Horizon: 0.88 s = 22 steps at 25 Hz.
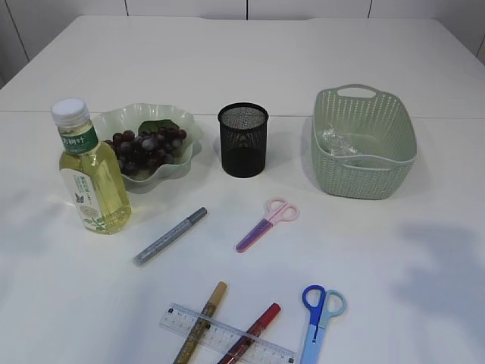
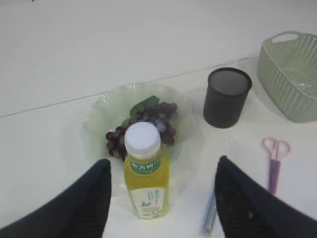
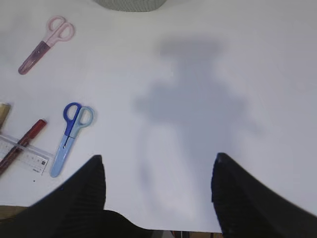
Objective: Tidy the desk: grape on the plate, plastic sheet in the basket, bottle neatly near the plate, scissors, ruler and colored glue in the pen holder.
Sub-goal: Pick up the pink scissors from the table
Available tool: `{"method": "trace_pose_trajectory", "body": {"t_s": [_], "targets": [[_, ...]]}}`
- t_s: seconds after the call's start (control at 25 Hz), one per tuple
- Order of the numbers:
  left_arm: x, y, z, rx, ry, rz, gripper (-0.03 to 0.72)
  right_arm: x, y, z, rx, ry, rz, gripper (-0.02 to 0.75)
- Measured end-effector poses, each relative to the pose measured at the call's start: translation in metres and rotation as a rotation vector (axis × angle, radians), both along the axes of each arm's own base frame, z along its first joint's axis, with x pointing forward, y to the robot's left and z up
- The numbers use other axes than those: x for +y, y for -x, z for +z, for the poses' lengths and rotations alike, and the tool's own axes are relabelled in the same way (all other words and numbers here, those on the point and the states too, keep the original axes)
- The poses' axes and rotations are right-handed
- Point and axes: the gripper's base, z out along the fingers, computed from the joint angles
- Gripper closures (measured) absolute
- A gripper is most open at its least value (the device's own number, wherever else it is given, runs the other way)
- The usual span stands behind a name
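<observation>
On the white table, a yellow drink bottle stands left with unreadable green label. Left end effector spread wide short of it, untouching; right end effector wide, empty.

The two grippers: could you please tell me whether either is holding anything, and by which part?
Nothing is held. The left gripper stands open short of the bottle without touching it, and the right gripper is open over bare table.

Grapes on plate, bottle beside.
</observation>
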Motion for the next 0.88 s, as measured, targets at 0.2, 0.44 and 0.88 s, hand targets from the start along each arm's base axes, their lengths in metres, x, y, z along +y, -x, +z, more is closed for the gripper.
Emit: {"method": "trace_pose_trajectory", "body": {"t_s": [0.2, 0.44, 0.88], "targets": [[-0.014, 0.009, 0.027, 0.078, -0.031, -0.088, 0.218, 0.001, 0.0, 0.0, 0.007, -0.034, -0.035, 0.214], [-0.049, 0.001, 0.038, 0.237, -0.112, -0.225, 0.22, 0.01, -0.013, -0.008, 0.079, -0.103, -0.028, 0.218], [-0.113, -0.064, 0.033, 0.506, -0.236, -0.32, 0.265, 0.016, -0.038, -0.026, 0.191, -0.111, -0.03, 0.242]]}}
